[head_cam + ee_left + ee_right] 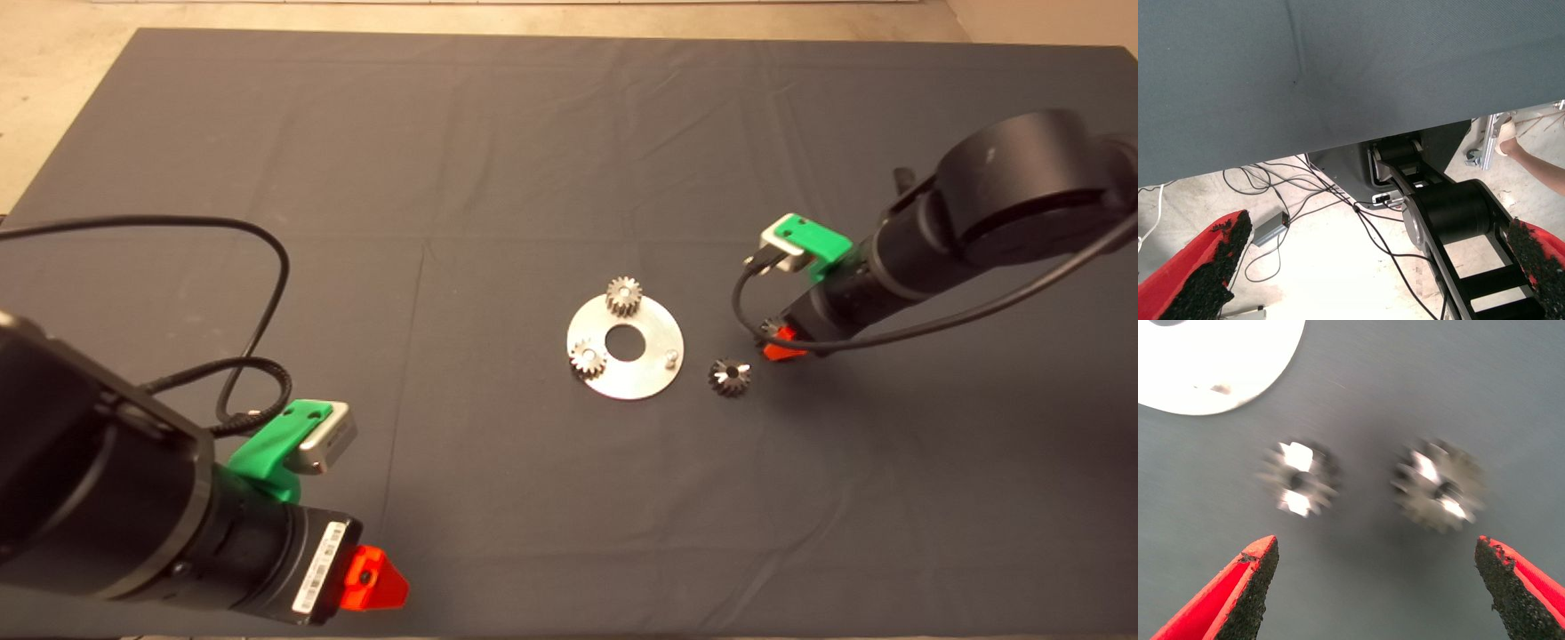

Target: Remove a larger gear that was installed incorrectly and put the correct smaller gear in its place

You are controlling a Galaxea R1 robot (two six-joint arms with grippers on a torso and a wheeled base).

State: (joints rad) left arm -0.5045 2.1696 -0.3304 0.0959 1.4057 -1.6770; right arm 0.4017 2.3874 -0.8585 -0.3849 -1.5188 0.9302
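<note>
The smaller gear (729, 377) lies flat on the dark mat (498, 160), just beside the round metal plate (653, 324). It is dark, with a black hole in the middle. The larger gear (1439, 487) lies flat on the mat too, close to the smaller one but not touching it. It is off the plate. In the head view the right arm hides most of it.

On the plate, two pale silver gears (624, 296) (588, 358) sit on their pins. A third pin (672, 357) stands bare on the side near the smaller gear. That looks like the spot to fill.

The right gripper (1375, 543) hangs over the two loose gears with its red fingers wide apart and nothing held. Both gears sit between the fingers, so a squeeze here could catch both or push them together.

The job in hand seems to be picking up the smaller gear. To do it well, the gripper should slide over until only the dark gear is between its pads. Then it should go down and close on the toothed sides, keeping the gear flat so the hole can meet the pin.

The left gripper (373, 578) waits at the near left edge of the mat, fingers apart and empty.
</note>
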